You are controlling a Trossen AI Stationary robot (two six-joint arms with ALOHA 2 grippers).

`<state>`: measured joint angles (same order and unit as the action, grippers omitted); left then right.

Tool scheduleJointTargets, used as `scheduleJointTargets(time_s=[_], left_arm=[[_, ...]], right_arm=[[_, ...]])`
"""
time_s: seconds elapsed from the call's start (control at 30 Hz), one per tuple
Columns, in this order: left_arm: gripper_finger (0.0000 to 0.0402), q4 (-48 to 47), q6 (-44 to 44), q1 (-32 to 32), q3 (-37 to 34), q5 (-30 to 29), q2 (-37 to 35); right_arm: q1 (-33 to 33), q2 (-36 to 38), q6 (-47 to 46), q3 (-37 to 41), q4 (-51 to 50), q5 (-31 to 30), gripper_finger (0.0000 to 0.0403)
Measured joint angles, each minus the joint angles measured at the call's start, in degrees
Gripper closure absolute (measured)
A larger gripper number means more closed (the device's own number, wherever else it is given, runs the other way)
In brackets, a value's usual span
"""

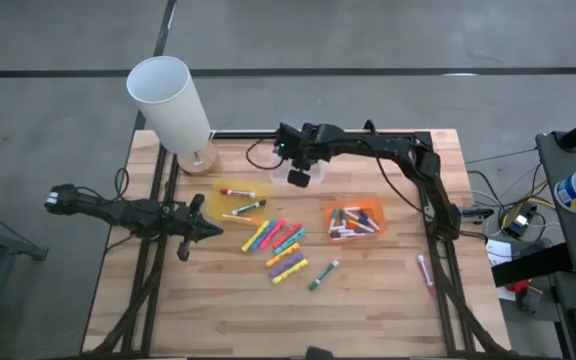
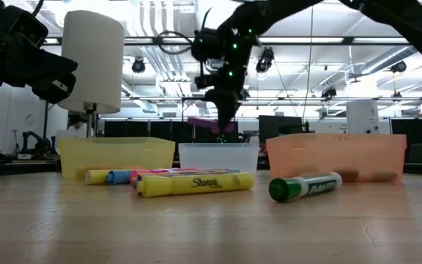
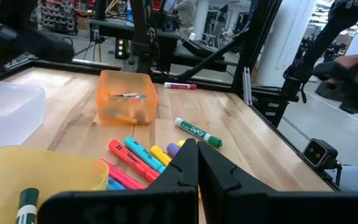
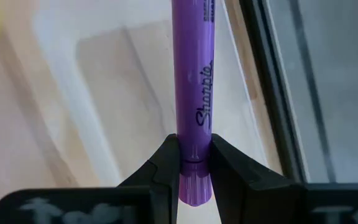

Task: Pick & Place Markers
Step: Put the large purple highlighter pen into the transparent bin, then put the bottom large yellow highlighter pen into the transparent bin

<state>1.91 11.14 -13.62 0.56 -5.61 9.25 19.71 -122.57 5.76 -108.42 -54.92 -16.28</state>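
A pale wooden tabletop (image 1: 368, 300) stands in a workshop hall with ceiling lights. The right gripper (image 4: 194, 165) grips a purple Sharpie marker (image 4: 192, 93) roughly level above the clear plastic tray (image 1: 298, 178) at the back edge. Loose coloured markers (image 1: 280, 245) lie mid-table between the yellow tray (image 1: 230, 203) and the orange tray (image 1: 356, 205). The left gripper (image 3: 197, 163), seemingly closed and empty, waits beside the yellow tray; bare wood lies in front.

Purple marker (image 4: 191, 93) top beyond the right wrist view's edge
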Motion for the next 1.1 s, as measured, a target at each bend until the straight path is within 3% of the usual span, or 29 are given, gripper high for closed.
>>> scheduleJointTargets(time_s=[0.47,0.87,1.1], left_arm=[[0.0401,0.00,0.00,0.01,0.00,0.00,0.00],[0.0401,0.00,0.02,0.01,0.00,0.00,0.00],[0.0401,0.00,0.02,0.01,0.00,0.00,0.00]], right_arm=[[3.72,-2.77,-3.52,0.02,0.61,4.68,0.0328],[3.71,-2.79,-5.82,0.02,2.31,4.32,0.0250],[2.59,-2.22,-5.46,0.02,2.43,4.33,0.0237]])
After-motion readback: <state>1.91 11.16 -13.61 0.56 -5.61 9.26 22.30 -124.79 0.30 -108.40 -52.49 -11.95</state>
